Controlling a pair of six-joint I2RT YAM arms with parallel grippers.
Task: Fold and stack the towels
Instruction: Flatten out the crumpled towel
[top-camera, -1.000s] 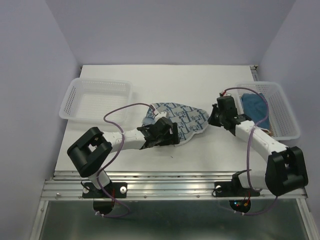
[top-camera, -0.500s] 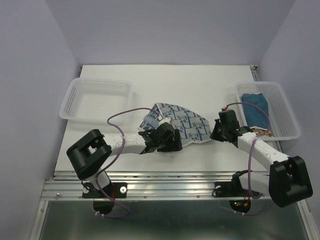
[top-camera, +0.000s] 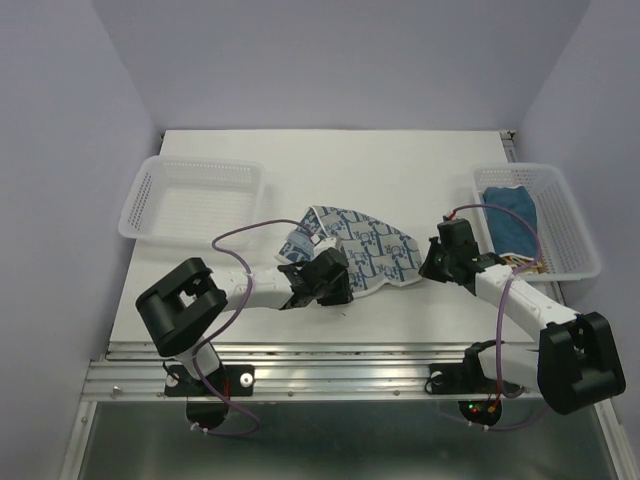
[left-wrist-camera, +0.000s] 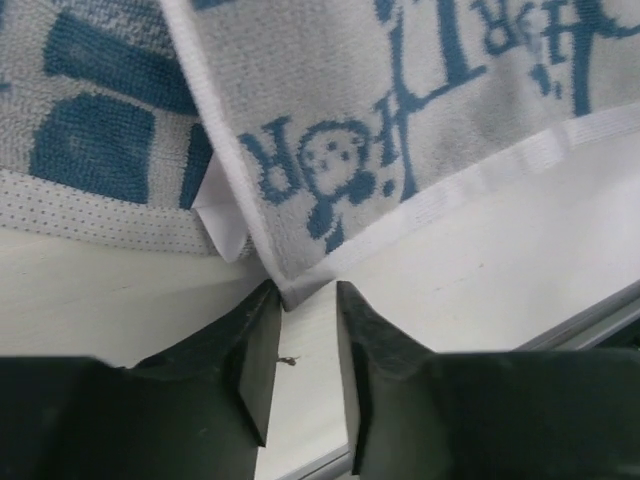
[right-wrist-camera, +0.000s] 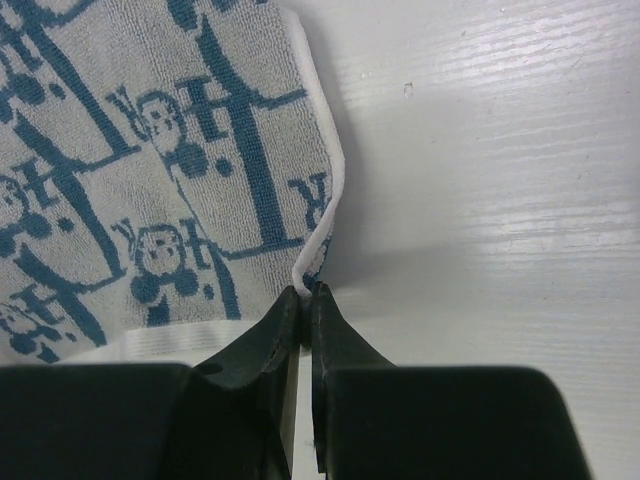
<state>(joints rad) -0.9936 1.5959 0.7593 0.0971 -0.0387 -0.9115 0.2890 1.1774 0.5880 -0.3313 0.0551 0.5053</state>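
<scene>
Dragged the white-and-blue towel (top-camera: 365, 250) nearer than a second ago; lies flat on the table (top-camera: 430, 180). Pinched at its right edge by the right gripper (right-wrist-camera: 305, 295) for tautness; met at its near corner by the left gripper (left-wrist-camera: 300, 300), slightly parted (apparently unclamped).

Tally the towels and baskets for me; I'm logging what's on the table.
Towels: at least 3, the printed white towel, and the plain blue towel and a striped one in the right basket; others may be hidden there.
Baskets: 2, the left basket and the right basket.
Total: at least 5.
</scene>
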